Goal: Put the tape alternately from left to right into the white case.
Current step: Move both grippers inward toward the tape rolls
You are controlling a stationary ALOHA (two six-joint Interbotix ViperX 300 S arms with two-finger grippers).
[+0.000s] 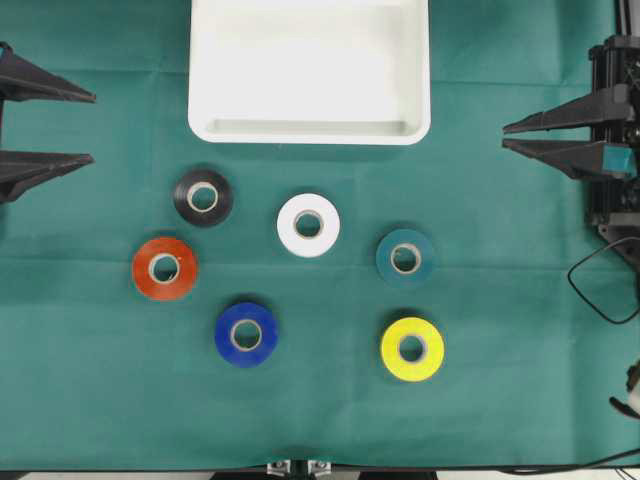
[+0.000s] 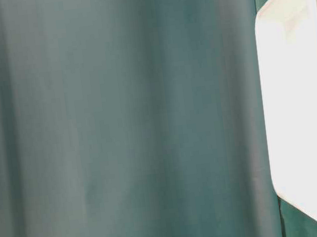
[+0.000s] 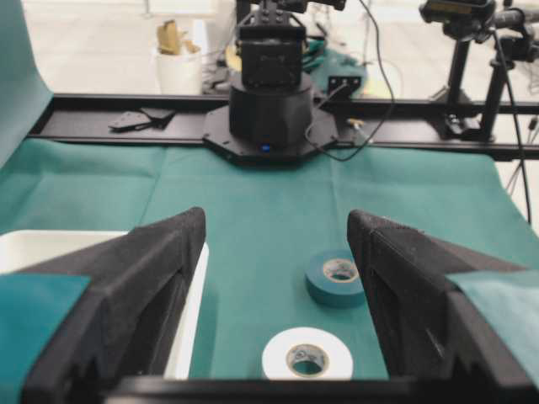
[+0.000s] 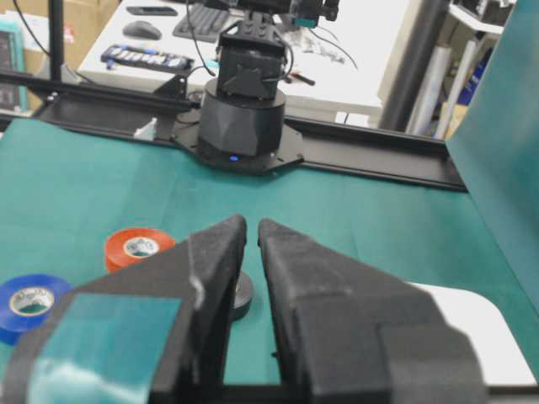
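Overhead exterior view: white case [image 1: 310,132] at the top centre of the green-draped counter [image 1: 90,380], nothing inside it. Six tape rolls lying flat below it, all apart from one another and outside the case: black roll [image 1: 203,197] nearest the case's left corner, white roll [image 1: 308,224] in the middle, teal roll [image 1: 405,258] to the right, orange-red roll [image 1: 165,268] at far left, blue roll [image 1: 246,334] lower centre, yellow roll [image 1: 412,348] lower right. Left tool [image 1: 88,127] at the left edge, fingers spread apart, clasping nothing. Right tool [image 1: 506,136] at the right edge, fingers nearly together, also clasping nothing. Black cable [image 1: 590,290] looped beside the right arm.

Table-level exterior view: mostly blurred green cloth; case [image 2: 295,108] seen at the right edge. No rolls or tools visible.

Left wrist view: black foam-faced fingers [image 3: 143,278] wide apart, teal patches on them. White roll [image 3: 307,353] and teal roll [image 3: 335,276] on the cloth between the fingers, untouched. Case rim [image 3: 192,311] just behind the left finger. Opposite arm's base [image 3: 269,109] beyond.

Right wrist view: fingers [image 4: 219,269] drawn almost together, a thin slit between. Orange-red roll [image 4: 139,247] and blue roll [image 4: 32,301] at left, black roll [image 4: 242,293] partly hidden behind the fingers. Case corner [image 4: 480,328] at lower right. No legible writing on rolls or case in any view.
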